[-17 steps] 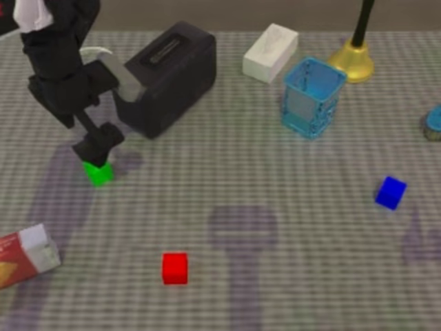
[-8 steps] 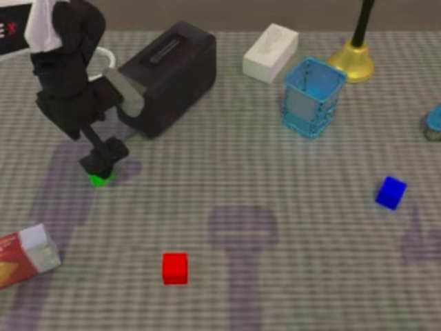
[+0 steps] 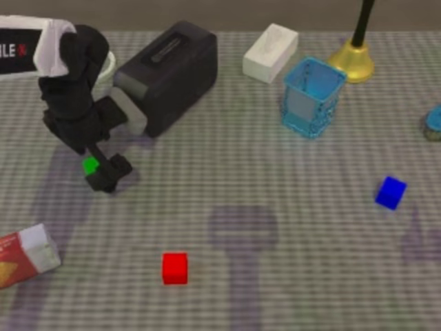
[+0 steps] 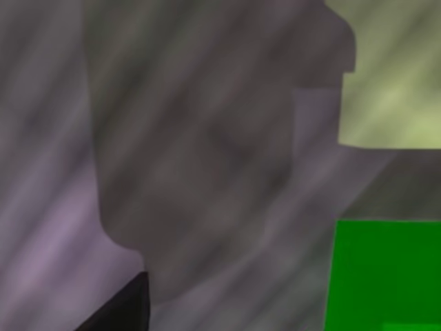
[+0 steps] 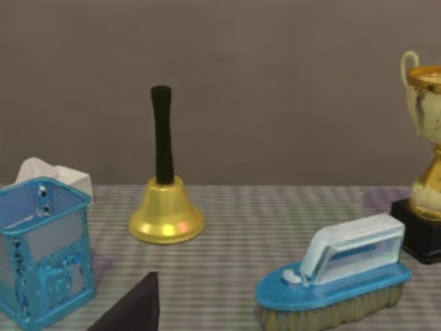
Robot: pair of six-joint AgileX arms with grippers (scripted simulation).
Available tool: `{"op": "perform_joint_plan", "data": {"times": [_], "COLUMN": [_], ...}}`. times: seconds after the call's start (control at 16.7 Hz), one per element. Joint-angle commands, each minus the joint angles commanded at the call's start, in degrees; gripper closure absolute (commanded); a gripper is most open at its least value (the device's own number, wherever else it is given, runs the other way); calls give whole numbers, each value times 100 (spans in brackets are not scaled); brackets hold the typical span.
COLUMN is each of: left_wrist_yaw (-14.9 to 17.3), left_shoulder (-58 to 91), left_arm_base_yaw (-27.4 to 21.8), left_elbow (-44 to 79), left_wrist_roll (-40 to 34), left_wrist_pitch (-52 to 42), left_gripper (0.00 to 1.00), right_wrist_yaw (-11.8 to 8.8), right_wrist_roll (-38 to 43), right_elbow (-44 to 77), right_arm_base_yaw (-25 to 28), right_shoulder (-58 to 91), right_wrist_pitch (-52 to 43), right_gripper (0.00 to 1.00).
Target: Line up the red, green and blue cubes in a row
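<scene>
While the left gripper (image 3: 103, 174) is at the green cube (image 3: 89, 165), its fingers are still apart. The black case (image 3: 167, 74) is standing just beside the arm, the red cube (image 3: 174, 267) lying well apart.

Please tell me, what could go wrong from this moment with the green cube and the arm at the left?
1. The green cube shows only partly at the left pincer, so the grip may be off-centre and the cube could slip.
2. The black case stands close beside the left arm; a swing could bump it.
3. The red cube could be nudged if the green cube is set down too near it.
</scene>
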Motion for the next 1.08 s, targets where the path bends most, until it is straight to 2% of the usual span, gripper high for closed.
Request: {"op": "perform_joint_plan", "data": {"times": [0.06,0.84,1.08], "left_wrist_yaw": [0,0,0], "left_shoulder": [0,0,0], "left_arm_base_yaw": [0,0,0], "left_elbow": [0,0,0], "left_wrist_roll": [0,0,0], "left_wrist_pitch": [0,0,0], "left_gripper": [0,98,100], "right_wrist_yaw": [0,0,0], "right_wrist_roll": [0,0,0], "right_elbow": [0,0,0], "right_arm_base_yaw": [0,0,0], "right_shoulder": [0,0,0], "right_wrist_pitch": [0,0,0], "right_gripper": [0,0,0]}}
